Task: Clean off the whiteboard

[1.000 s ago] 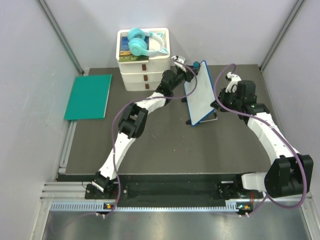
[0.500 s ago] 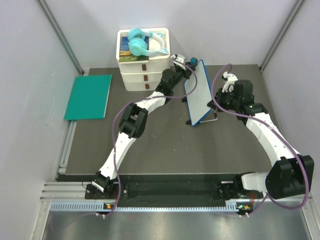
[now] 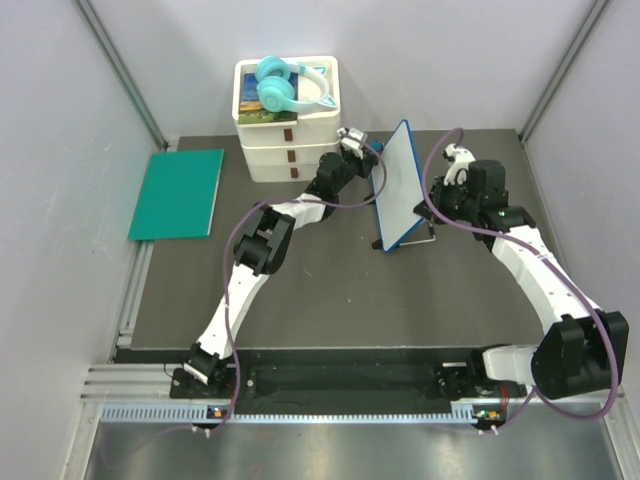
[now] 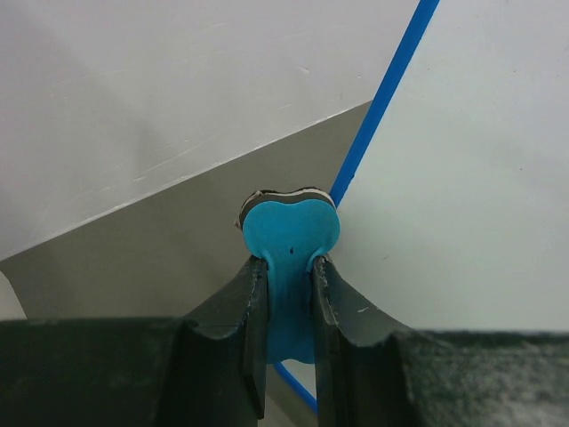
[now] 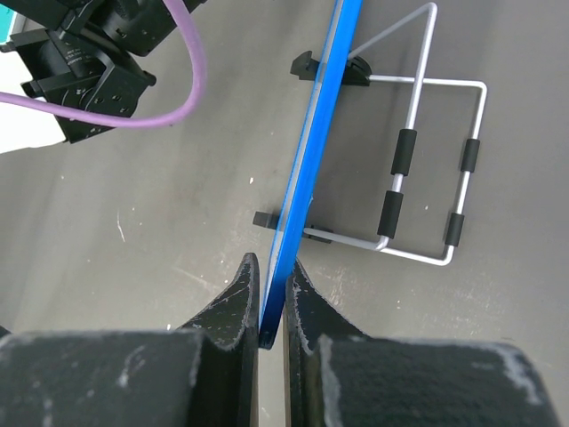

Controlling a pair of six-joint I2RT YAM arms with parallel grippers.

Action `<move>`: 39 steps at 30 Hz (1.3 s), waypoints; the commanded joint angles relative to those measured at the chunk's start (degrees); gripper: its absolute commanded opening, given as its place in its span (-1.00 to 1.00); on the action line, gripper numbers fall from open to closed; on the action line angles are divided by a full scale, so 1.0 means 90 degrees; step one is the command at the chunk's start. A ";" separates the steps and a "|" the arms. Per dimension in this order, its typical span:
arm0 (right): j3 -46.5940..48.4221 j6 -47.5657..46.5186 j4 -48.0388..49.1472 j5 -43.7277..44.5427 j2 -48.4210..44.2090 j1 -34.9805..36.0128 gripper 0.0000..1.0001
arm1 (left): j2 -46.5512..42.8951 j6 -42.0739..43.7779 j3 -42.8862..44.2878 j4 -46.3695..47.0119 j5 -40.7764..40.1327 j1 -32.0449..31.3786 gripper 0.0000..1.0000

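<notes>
**Top external.** The left gripper is extended to the far left edge of the whiteboard. The right gripper is at the board's right side. From this height I cannot tell how either set of jaws stands. The board stands steeply tilted toward the far side of the dark table, just right of a stack of white drawers. Teal headphones lie on top of the stack. A green mat lies flat at the table's left edge, well apart from the board.

**Left wrist.** The jaws are pressed together on the stem of a blue eraser. Its rounded head, backed by a dark layer, sits right at the board's thin blue frame. I cannot tell whether it touches the frame. The white face fills the right of the view.

**Right wrist.** The jaws pinch the board's blue frame, which is seen edge-on. A wire stand with black sleeves rests on the table behind the board.
</notes>
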 commanded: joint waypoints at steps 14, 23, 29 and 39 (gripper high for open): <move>-0.0501 -0.0887 -0.1557 -0.1217 0.0469 0.0572 -1.00 | -0.0928 -0.1189 0.0399 0.1079 0.1158 -0.0537 -1.00; -0.0521 -0.0848 -0.1450 -0.1227 0.0586 0.0572 -1.00 | -0.1553 -0.1531 -0.0469 0.1598 0.1403 -0.0605 -1.00; -0.0433 -0.0867 -0.1547 -0.1148 0.0645 0.0581 -1.00 | -0.1846 -0.1687 -0.1882 0.1840 0.1363 -0.0664 -1.00; -0.0413 -0.0847 -0.1557 -0.1109 0.0762 0.0581 -1.00 | -0.2413 -0.1863 -0.3682 0.1647 0.1324 -0.0839 -1.00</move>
